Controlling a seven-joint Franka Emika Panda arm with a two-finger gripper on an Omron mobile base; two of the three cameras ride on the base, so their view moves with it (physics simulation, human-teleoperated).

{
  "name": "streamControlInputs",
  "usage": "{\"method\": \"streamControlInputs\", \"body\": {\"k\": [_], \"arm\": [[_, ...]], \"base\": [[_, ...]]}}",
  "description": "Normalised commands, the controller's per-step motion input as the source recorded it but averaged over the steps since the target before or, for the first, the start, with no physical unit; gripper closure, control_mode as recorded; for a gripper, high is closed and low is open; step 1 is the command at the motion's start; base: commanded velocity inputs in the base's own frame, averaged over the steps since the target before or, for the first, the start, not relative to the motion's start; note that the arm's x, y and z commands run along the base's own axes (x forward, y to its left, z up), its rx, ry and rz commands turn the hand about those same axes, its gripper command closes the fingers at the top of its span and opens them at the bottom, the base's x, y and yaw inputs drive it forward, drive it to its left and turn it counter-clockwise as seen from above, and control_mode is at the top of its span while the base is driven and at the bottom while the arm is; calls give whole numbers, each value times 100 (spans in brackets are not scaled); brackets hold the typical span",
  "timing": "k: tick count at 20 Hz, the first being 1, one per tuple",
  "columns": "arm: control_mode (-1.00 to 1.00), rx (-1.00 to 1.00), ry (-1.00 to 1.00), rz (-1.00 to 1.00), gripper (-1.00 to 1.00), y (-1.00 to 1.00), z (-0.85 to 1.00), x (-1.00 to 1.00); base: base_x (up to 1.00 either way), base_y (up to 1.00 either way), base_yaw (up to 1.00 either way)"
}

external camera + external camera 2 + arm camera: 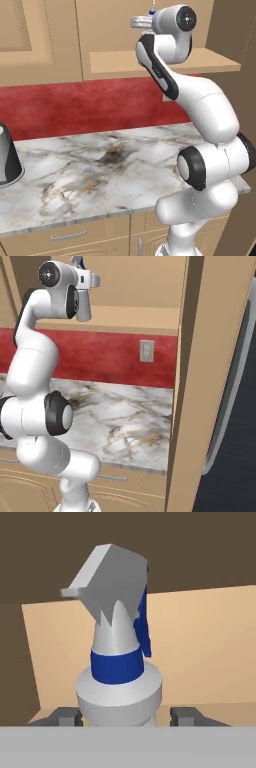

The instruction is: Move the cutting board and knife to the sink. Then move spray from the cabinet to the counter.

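- The arm is raised high, with the gripper (128,716) reached into the cabinet (45,40) above its projecting shelf ledge (165,62).
- In the hand view, the spray (118,657) is seen upright and close between the two dark fingertips (62,716), one at each side of its rounded grey shoulder.
- The jaws are set partly apart around the bottle; whether the pads press on it cannot be told, since the contact points are hidden at the lower edge of the view.
- The white neck, blue collar and pale nozzle head with a blue trigger are shown against the tan inner wall of the cabinet.
- In the left base view, a small blue-and-white tip of the spray (152,8) is glimpsed just above the hand; in the right base view it appears beside the wrist (78,262).
- The counter (100,170) lies below, in front of a red backsplash (75,105).
- A grey rounded vessel with a dark base (7,157) stands at the far left of the counter.
- A wall outlet (146,351) is mounted on the backsplash.
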Motion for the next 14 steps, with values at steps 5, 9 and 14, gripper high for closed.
{"method": "streamControlInputs", "body": {"k": [5, 9, 14], "arm": [[-100, 0, 0, 6, 100, -24, -7, 43], [-100, 0, 0, 6, 100, -12, -11, 46], [-100, 0, 0, 7, 100, -2, -26, 50]], "base": [[0, 0, 0], [0, 0, 0], [0, 0, 0]]}}
